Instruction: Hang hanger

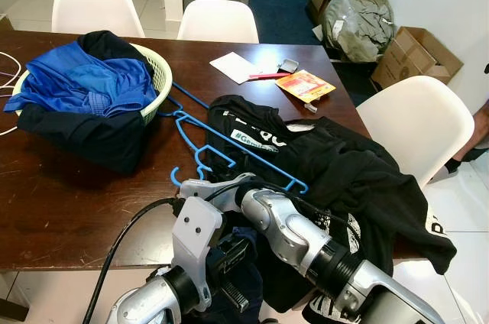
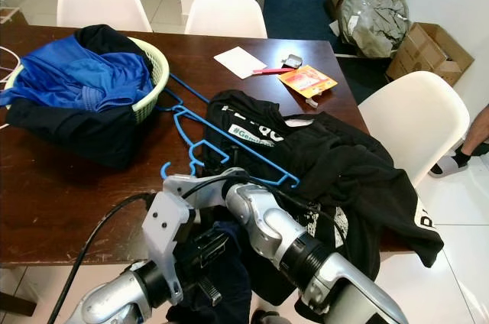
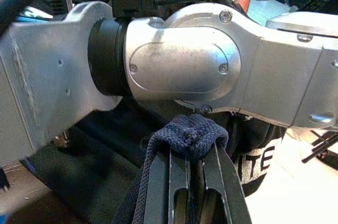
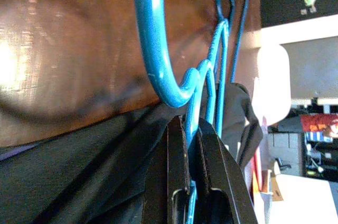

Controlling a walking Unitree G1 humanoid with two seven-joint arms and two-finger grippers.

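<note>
Hanger [image 1: 229,148], blue plastic, lies on the dark wood table [image 1: 61,202] between the laundry basket [image 1: 157,72] at ten o'clock and a black shirt [image 1: 344,163] at three. Right gripper [image 4: 191,129] pinches its neck, fingers closed on it; left gripper [image 3: 193,152] clamps a navy cloth [image 3: 190,134].

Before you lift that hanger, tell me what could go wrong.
1. The right hand pinches only the thin neck of the blue hanger, so the hanger may swivel or slip.
2. The hanger's far end lies on the black shirt, which could snag and drag off the table.
3. The left hand grips dark navy cloth under the right arm, risking a tangle.
</note>
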